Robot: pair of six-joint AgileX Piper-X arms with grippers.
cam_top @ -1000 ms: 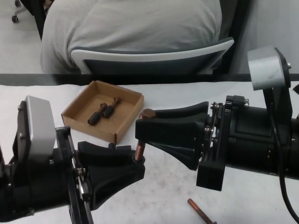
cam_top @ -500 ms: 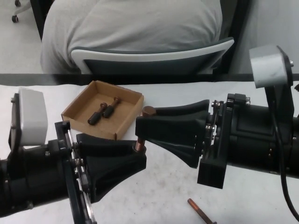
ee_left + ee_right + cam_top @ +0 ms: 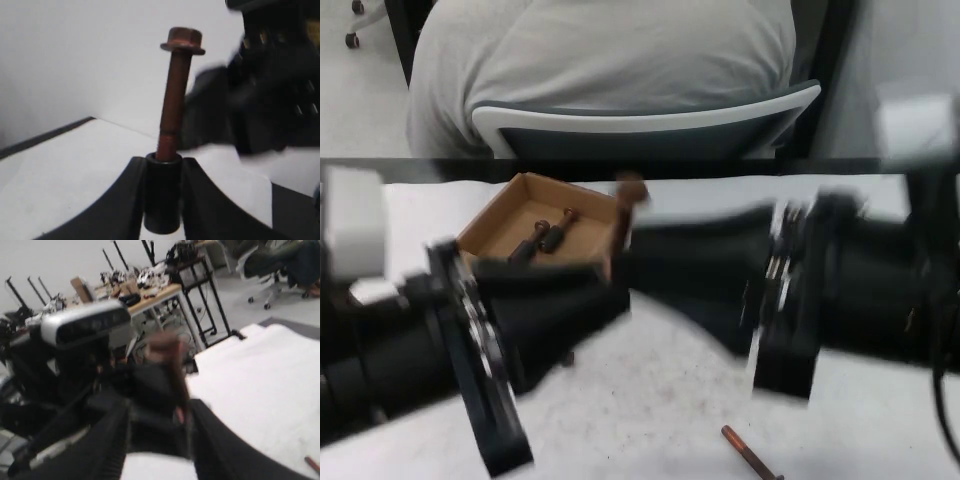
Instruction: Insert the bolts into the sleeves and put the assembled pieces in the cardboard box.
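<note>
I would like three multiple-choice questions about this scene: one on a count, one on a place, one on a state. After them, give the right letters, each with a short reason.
1. How many assembled pieces lie in the cardboard box?
A. none
B. two
C. five

2. Where does the spare bolt lie?
A. on the table, outside the box
B. inside the box
C. on a shelf

3. What is the state of the sleeve in the left claw?
A. empty
B. lying flat on the table
C. a bolt stands in it, mostly sticking out

Answers:
1 B: two dark pieces show inside the box.
2 A: the spare bolt rests on the white table, apart from the box.
3 C: the left claw grips the sleeve, and the bolt rises out of it.
</note>
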